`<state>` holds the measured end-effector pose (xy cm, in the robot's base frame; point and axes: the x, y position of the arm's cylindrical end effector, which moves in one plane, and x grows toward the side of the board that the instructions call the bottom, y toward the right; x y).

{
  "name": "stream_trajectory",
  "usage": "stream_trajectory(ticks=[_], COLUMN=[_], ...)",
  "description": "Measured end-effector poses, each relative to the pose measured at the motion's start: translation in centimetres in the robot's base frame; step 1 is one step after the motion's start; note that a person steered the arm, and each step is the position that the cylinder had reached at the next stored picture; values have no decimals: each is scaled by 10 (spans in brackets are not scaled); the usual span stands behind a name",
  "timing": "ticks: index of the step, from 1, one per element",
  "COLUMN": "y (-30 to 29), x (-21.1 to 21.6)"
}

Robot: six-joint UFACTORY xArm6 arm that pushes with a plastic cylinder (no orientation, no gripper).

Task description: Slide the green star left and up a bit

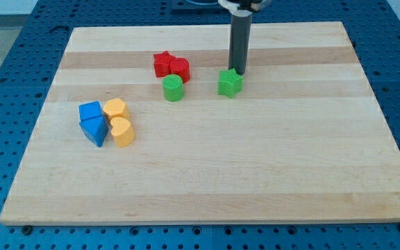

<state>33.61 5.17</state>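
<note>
The green star (230, 83) lies on the wooden board (255, 173), right of centre near the view's top. My tip (240, 72) stands just above and right of the star, touching or nearly touching its upper right edge. The dark rod rises from there out of the view's top. A green cylinder (173, 88) stands to the star's left, apart from it.
A red star (163, 64) and a red block (180, 69) touch each other above the green cylinder. At the view's left a blue cube (89, 112), a blue wedge (95, 130), a yellow hexagon (116, 109) and a yellow heart (122, 131) form a cluster.
</note>
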Motion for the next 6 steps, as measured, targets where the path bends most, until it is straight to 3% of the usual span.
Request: stream_trajectory(ticks=[2,3,5,6], y=[75,44,-42,-55], x=[27,51,52,52])
